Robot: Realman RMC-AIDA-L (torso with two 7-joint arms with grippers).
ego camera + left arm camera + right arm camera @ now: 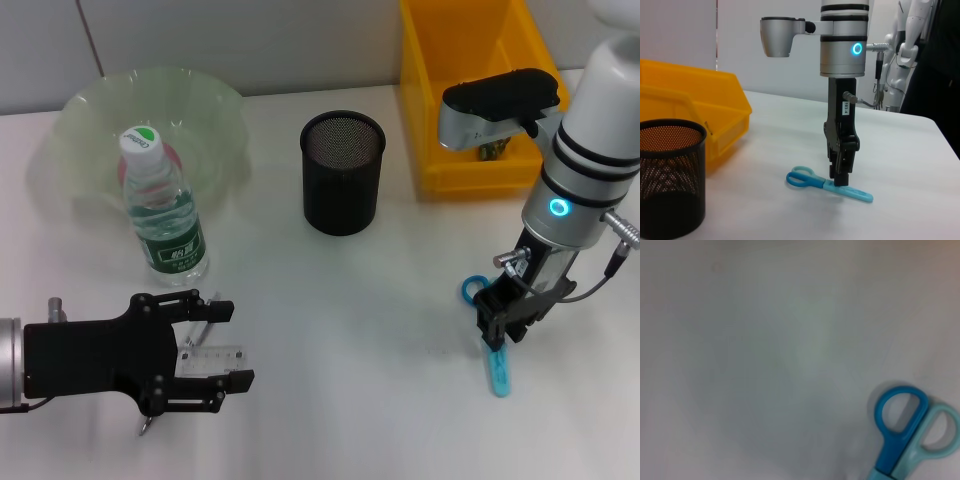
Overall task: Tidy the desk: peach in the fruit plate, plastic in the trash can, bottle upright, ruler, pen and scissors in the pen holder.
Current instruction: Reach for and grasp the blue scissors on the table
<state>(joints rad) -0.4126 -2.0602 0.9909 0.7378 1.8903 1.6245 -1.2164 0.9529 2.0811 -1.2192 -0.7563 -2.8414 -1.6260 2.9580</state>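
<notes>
Blue scissors (497, 368) lie flat on the white table at the right; they also show in the left wrist view (829, 183) and the right wrist view (902, 430). My right gripper (504, 328) points down at their middle, fingers partly open, tips just above them. My left gripper (222, 345) is open at the front left, around a clear ruler (208, 359) lying on the table. The bottle (163, 213) stands upright in front of the green fruit plate (215, 105). The black mesh pen holder (343, 172) stands mid-table. The peach and pen do not show clearly.
A yellow bin (470, 170) stands at the back right, behind my right arm, and also shows in the left wrist view (700, 115). A thin metal piece (147, 427) sticks out under my left gripper. Bare table lies between the pen holder and the scissors.
</notes>
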